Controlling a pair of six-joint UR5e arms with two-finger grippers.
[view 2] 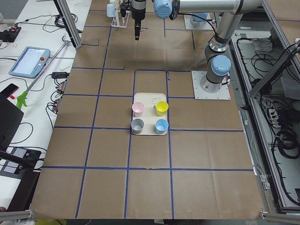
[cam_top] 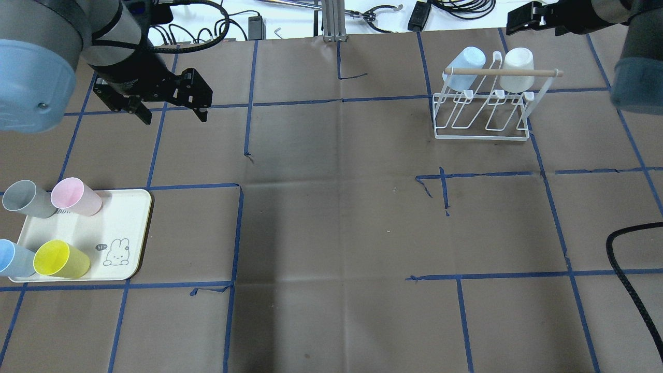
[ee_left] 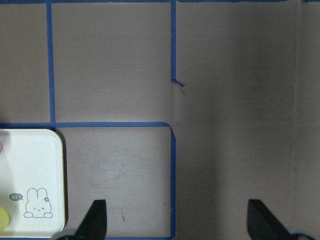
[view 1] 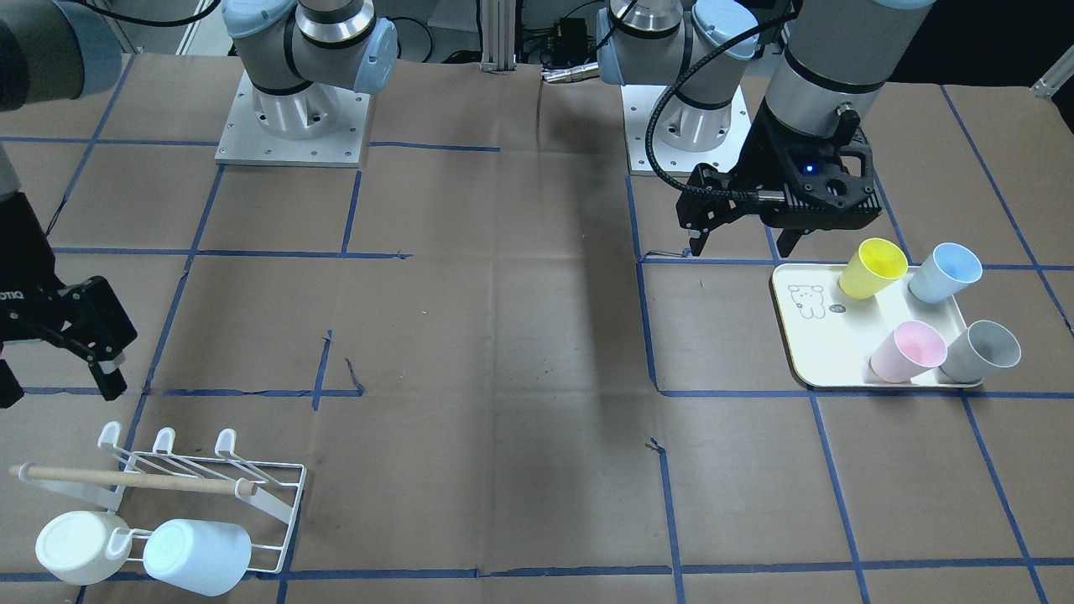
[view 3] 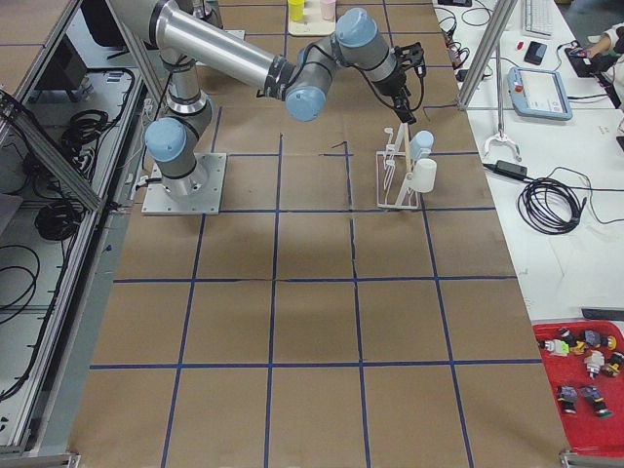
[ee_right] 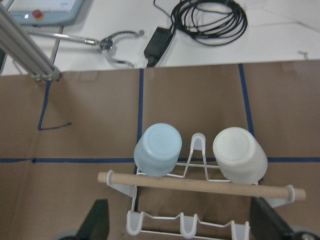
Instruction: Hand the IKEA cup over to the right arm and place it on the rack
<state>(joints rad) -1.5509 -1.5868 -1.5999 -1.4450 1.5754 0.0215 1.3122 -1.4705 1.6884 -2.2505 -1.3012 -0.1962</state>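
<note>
Four cups lie on a cream tray (cam_top: 124, 228): yellow (cam_top: 61, 258), blue (cam_top: 13, 257), pink (cam_top: 76, 197) and grey (cam_top: 27, 199). My left gripper (cam_top: 167, 111) hangs open and empty above the table beyond the tray, clear of the cups; its fingers (ee_left: 97, 220) frame bare paper in the wrist view. The white wire rack (cam_top: 481, 116) holds a light blue cup (ee_right: 158, 149) and a white cup (ee_right: 239, 154) upside down on its prongs. My right gripper (view 1: 54, 386) hovers open and empty just above the rack.
Blue tape lines grid the brown paper table. Cables, a power brick and a teach pendant (view 2: 29, 61) lie beyond the far table edge. A black hose (cam_top: 634, 280) curves in at the right. A red bin of small toys (view 3: 583, 375) sits off the table.
</note>
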